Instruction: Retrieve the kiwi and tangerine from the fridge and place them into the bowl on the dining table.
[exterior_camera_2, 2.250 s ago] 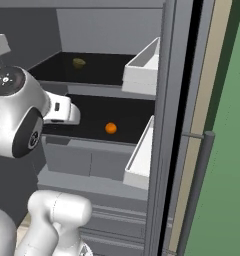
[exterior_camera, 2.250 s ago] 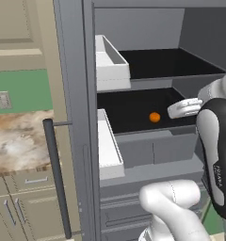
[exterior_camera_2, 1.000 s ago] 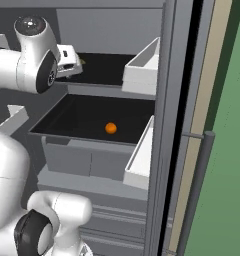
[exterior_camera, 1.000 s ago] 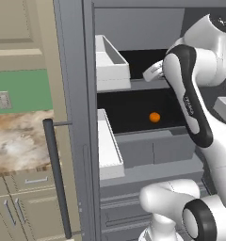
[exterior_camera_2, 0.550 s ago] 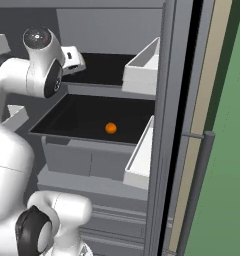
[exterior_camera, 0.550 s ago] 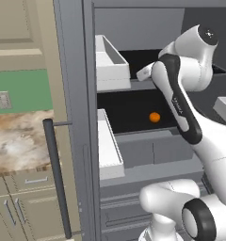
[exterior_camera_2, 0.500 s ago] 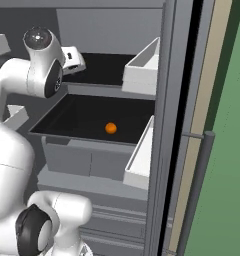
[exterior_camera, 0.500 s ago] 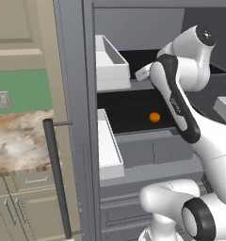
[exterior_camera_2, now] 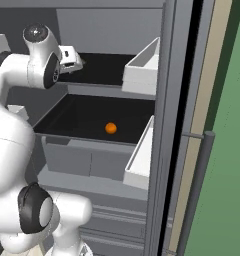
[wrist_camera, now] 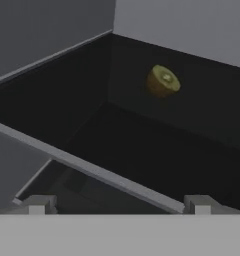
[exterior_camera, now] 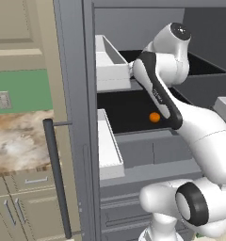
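Because the halved green-brown kiwi (wrist_camera: pixel 162 81) sits deep on the slate-grey fridge's (exterior_camera: pixel 72 94) upper shelf, the white arm's gripper (wrist_camera: pixel 118 204), jaws wide apart, could nudge it backward; the small orange tangerine (exterior_camera_2: pixel 110 128) lies one shelf below.

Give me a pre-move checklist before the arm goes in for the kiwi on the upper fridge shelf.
1. Fridge door open, shelves reachable: ok.
2. Kiwi in sight ahead of the hand, on the dark upper shelf: ok.
3. Gripper open and empty, level with that shelf: ok.
4. Path to the kiwi free of other things: ok, as far as the hand view shows.
5. Tangerine left on the lower shelf, away from the hand: ok.
6. Bowl ready on the dining table: cannot tell.
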